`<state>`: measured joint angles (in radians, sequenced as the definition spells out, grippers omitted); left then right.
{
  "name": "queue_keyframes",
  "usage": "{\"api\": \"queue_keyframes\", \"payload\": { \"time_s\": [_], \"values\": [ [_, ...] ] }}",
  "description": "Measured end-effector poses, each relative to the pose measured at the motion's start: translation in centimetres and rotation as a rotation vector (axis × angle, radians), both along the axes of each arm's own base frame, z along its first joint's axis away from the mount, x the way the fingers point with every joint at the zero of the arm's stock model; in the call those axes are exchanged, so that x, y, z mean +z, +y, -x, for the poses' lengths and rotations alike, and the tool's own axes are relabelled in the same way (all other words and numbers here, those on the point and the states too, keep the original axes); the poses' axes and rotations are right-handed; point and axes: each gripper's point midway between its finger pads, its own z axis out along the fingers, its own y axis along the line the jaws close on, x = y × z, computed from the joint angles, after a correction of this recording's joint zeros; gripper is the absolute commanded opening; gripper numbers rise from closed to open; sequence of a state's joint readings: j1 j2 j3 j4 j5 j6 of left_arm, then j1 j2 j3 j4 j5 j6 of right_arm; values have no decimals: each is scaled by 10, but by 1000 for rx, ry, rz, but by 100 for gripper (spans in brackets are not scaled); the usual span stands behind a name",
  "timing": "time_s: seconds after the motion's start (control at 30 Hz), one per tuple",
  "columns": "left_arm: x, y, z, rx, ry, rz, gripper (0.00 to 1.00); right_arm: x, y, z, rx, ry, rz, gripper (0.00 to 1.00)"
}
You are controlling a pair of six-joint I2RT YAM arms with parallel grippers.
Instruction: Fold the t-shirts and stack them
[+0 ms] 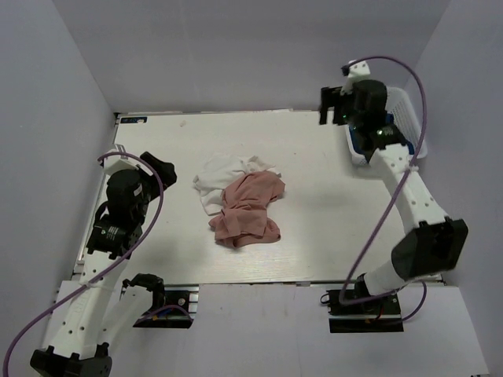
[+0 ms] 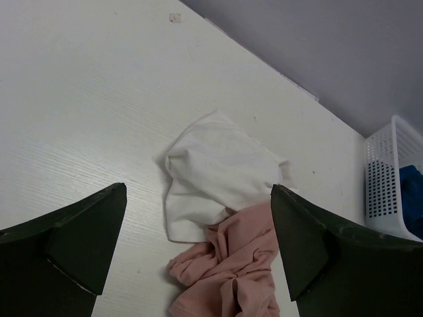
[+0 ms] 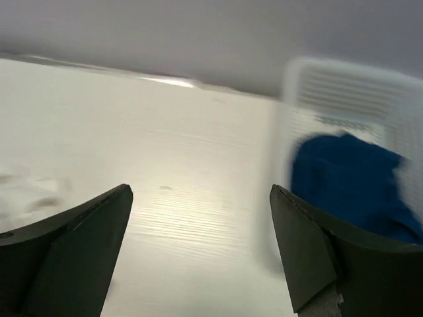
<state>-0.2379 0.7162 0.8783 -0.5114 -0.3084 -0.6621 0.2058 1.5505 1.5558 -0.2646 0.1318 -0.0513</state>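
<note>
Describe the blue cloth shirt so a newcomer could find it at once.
On the white table, look to the far right edge, where a white plastic lattice basket stands. The crumpled navy blue shirt lies inside it, whereas the white cloth shirt and the dusty pink shirt lie heaped together mid-table.

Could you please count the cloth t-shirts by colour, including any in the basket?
White cloth t-shirt: 1
Dusty pink cloth t-shirt: 1
Navy blue cloth t-shirt, lying in the white plastic lattice basket: 1
Total: 3
</note>
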Motion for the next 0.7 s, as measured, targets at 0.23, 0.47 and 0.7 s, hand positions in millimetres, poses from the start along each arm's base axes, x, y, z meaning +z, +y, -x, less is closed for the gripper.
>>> {"api": "queue_keyframes", "payload": {
  "time_s": [0.23,0.47,0.7],
  "values": [
    [-12,-7,-1,-32,42,1,100,-87,174,107,529,186,-116,90],
    [-14,-11,-3,-53,52,6,100,-236,195,183,624,539,20,90],
    [-25,-13,-7,-60,91,0,100,-273,204,155,564,474,119,90]
  ]
}}
